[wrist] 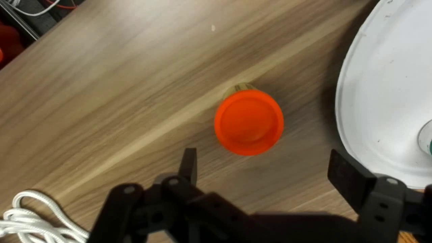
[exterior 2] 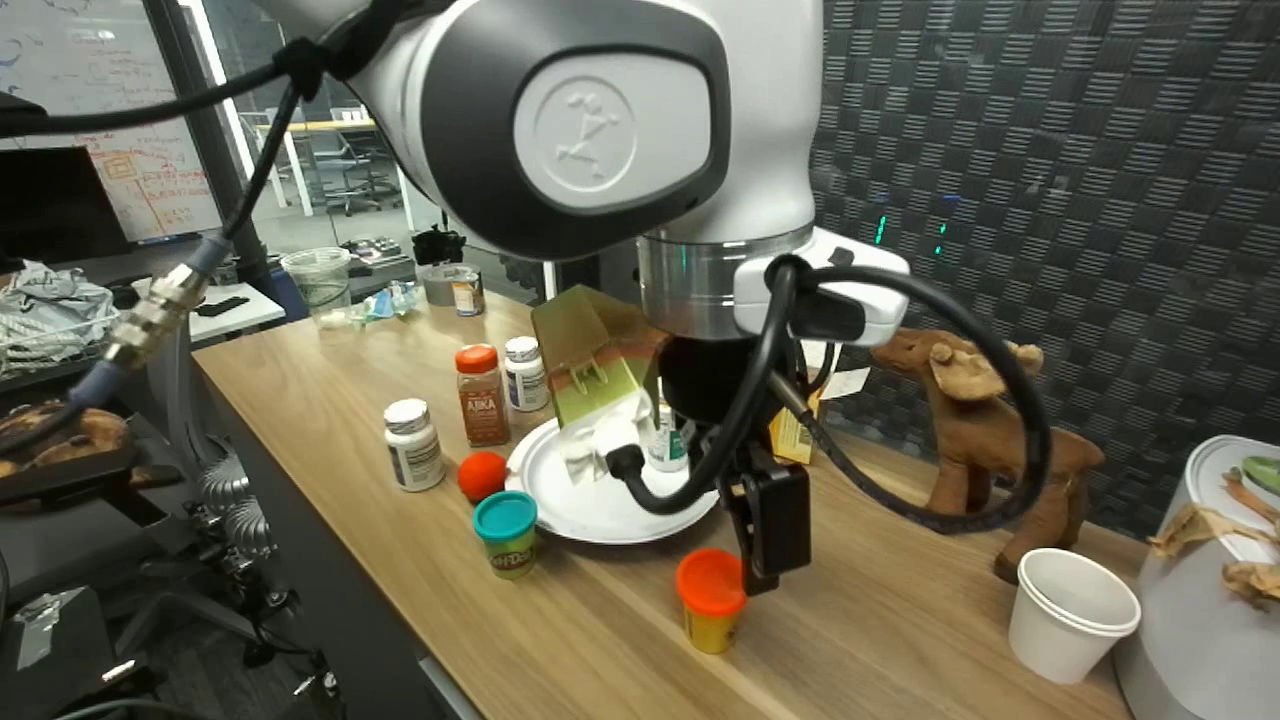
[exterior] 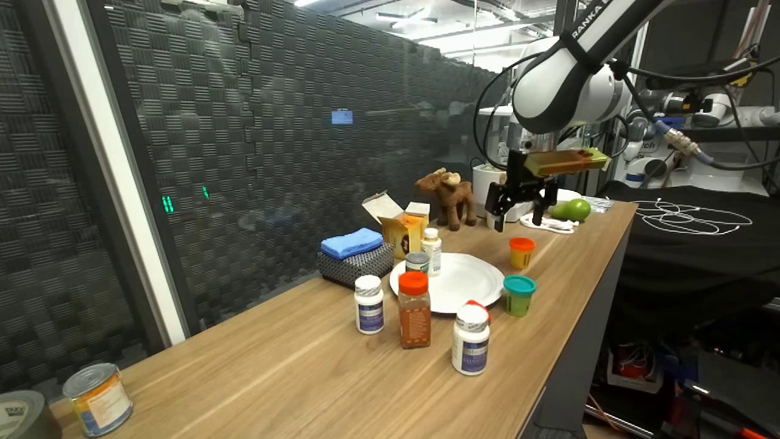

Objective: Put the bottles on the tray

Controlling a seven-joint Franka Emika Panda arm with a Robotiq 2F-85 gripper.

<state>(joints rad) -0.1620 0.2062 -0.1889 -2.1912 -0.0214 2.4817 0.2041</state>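
Desk (exterior: pixel 292 353) with tray (exterior: pixel 472 279); claw (exterior: pixel 518 221) spread.
In an exterior view: white bottle (exterior: pixel 432 251) on tray; from tray, red-capped bottle (exterior: pixel 415 314) at seven o'clock, blue-labelled bottle (exterior: pixel 471 342) at five, matching bottle (exterior: pixel 369 306) at eight.

The brown wood-grain table (exterior: pixel 274 360) bears plenty — round white plate (exterior: pixel 469 281), red-capped rust-brown bottle (exterior: pixel 415 320), two white-capped white bottles (exterior: pixel 369 308), brown plush moose (exterior: pixel 456 200)!
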